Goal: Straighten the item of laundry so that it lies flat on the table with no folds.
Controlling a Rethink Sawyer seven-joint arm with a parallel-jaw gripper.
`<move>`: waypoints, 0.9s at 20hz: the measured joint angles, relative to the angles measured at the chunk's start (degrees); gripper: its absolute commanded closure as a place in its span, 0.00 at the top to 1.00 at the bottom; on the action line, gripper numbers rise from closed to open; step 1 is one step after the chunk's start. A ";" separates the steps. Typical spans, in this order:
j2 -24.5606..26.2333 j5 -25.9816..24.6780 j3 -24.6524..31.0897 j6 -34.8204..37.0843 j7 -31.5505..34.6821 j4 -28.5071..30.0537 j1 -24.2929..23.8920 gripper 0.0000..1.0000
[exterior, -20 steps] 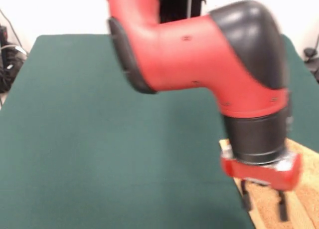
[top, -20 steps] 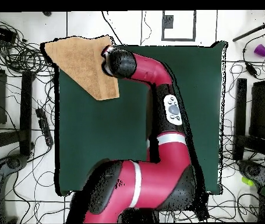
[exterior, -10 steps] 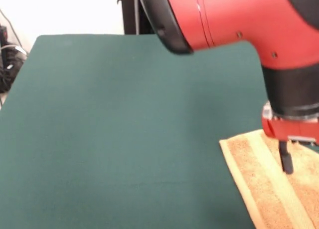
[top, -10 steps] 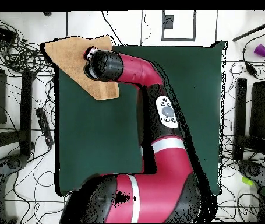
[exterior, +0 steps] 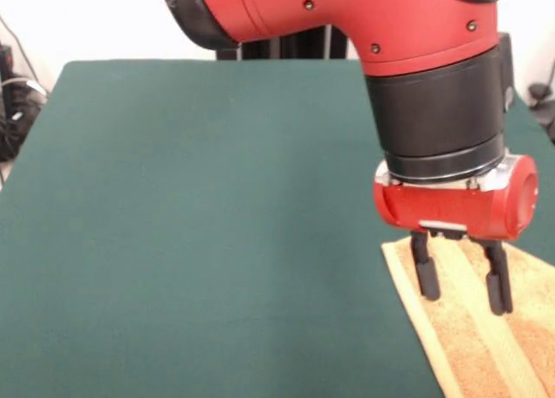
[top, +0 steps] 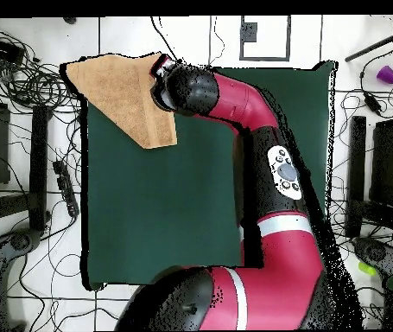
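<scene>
A red and black robot arm (top: 260, 164) reaches across the large dark green felt-topped table (exterior: 191, 225), its claw (exterior: 461, 285) poised over the orange-yellow terry towel (exterior: 473, 329) at the table's corner. Seen from the front, only part of the towel shows, at the lower right edge, with a smoother woven band running lengthwise along it. The overhead view takes in the whole towel (top: 126, 95): it lies skewed across the table's (top: 148, 216) upper-left corner in that view, one end hanging out past the edge over the cable-strewn floor (top: 27, 173). That view hides the claw under the arm's black wrist (top: 182, 88), which sits at the towel's inner edge.

From the front, the claw's two black fingers (exterior: 425, 268) hang spread apart, released and holding nothing, their tips pointing down over the towel near its inner border. The tips do not touch the cloth.
</scene>
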 measured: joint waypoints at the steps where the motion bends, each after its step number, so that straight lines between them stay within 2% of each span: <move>1: 0.24 -0.18 -0.21 -0.30 0.00 -0.26 0.16 1.00; 18: 8.33 -2.18 -3.04 -6.38 0.00 -5.59 9.71 1.00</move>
